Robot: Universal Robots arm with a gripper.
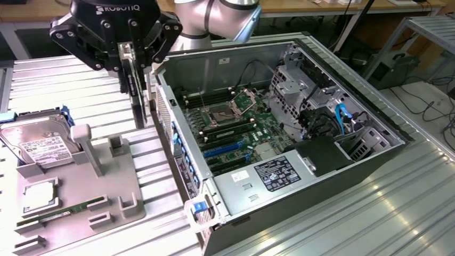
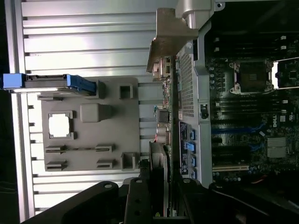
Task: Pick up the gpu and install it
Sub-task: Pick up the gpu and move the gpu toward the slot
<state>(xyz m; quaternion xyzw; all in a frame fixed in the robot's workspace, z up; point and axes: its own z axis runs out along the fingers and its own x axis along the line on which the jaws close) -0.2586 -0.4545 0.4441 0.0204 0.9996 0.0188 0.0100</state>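
Observation:
In the exterior view the gpu (image 1: pixel 137 101), a thin black card, hangs on edge from my gripper (image 1: pixel 132 61), whose fingers are shut on its upper part. It hovers just outside the open computer case (image 1: pixel 213 69), by the wall on the exterior view's left, above the table. Blue expansion slots (image 1: pixel 225 150) lie on the motherboard inside. In the wrist view the gpu (image 2: pixel 161 158) shows edge-on between my gripper (image 2: pixel 161 198) fingers. Its silvery bracket (image 2: pixel 169 39) is at the far end, beside the case's rear panel (image 2: pixel 187 88).
A grey fixture tray (image 1: pixel 106 208) lies on the exterior view's left with a hard drive (image 1: pixel 37 142), a CPU (image 1: pixel 40 194) and a green memory stick (image 1: pixel 63 212). The tray's upright posts (image 1: pixel 81 146) stand to the left of the card. The table is ribbed aluminium.

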